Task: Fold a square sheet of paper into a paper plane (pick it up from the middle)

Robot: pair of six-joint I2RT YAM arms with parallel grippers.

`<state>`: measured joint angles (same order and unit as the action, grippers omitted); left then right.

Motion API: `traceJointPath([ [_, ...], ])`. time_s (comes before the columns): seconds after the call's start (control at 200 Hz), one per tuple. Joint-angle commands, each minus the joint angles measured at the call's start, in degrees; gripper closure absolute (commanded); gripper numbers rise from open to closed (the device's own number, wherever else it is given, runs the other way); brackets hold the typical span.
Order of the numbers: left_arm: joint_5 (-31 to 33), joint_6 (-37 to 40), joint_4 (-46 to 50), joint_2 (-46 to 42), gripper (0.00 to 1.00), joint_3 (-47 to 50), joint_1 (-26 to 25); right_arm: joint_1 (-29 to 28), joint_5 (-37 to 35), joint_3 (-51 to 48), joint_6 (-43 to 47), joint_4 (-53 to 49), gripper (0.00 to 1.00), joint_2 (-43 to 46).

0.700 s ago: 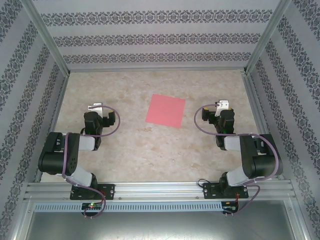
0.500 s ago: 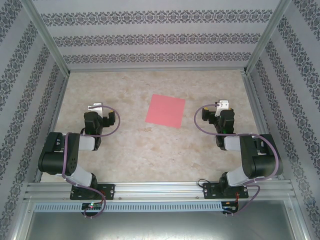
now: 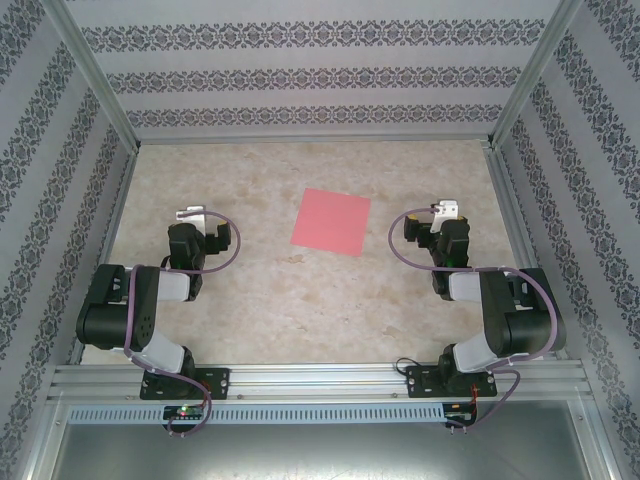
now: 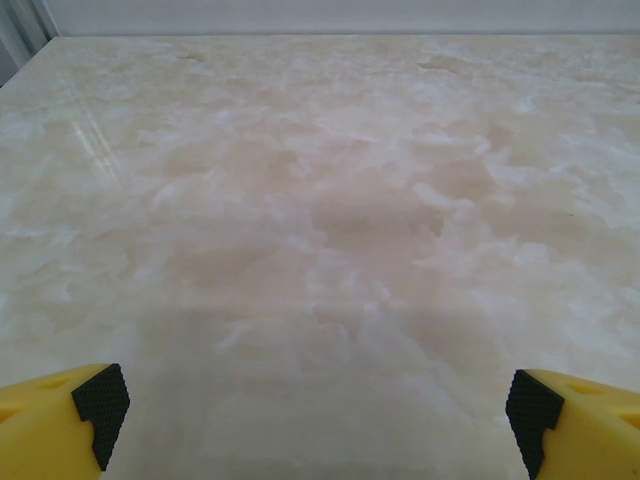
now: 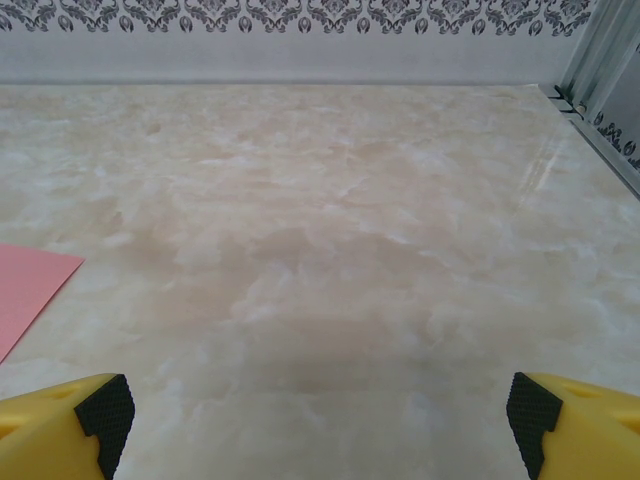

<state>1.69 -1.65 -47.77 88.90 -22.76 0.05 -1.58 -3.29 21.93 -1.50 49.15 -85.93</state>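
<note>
Pink paper sheet [image 3: 331, 222] lies flat and unfolded on the table [image 3: 280, 300], slightly skewed, square so no long axis to pick. Right gripper [image 3: 445, 210] sits near the sheet's right edge, left gripper [image 3: 190, 215] off the sheet's left side and farther away, both roughly level with it, fingers wide apart, holding nothing. Right arm looks the shorter reach, and the sheet's corner pokes in at the left of its wrist view, so getting to the sheet's middle likely means swinging leftward
</note>
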Motion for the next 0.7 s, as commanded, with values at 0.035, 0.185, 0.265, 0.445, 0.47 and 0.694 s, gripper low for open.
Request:
traceJointPath([
  [0.035,1.6,-0.1,5.4,-1.8,0.0,-2.9,-0.2,0.5,0.5,0.4,-0.1,-1.1,0.02,2.8],
  [0.185,4.3,-1.1,19.5,-6.1,0.0,-8.9,-0.2,-1.0,-4.1,4.3,-0.7,-17.0,0.02,12.7],
  [0.265,6.2,-3.2,27.2,-7.9,0.0,-12.5,-0.2,-2.6,-7.9,10.0,-5.1,-29.2,0.02,17.0],
  [0.445,3.2,-8.3,45.1,-9.7,0.0,-22.8,-0.4,-5.7,-6.0,26.0,-22.0,-56.8,0.02,15.7],
  [0.47,2.4,-8.7,47.9,-9.6,0.0,-24.3,-0.5,-6.3,-3.3,28.2,-22.1,-58.9,0.02,14.7],
  [0.694,-5.9,-15.3,56.0,-5.6,0.0,-31.4,-0.6,-18.9,2.0,38.1,-26.8,-64.6,0.02,4.6],
])
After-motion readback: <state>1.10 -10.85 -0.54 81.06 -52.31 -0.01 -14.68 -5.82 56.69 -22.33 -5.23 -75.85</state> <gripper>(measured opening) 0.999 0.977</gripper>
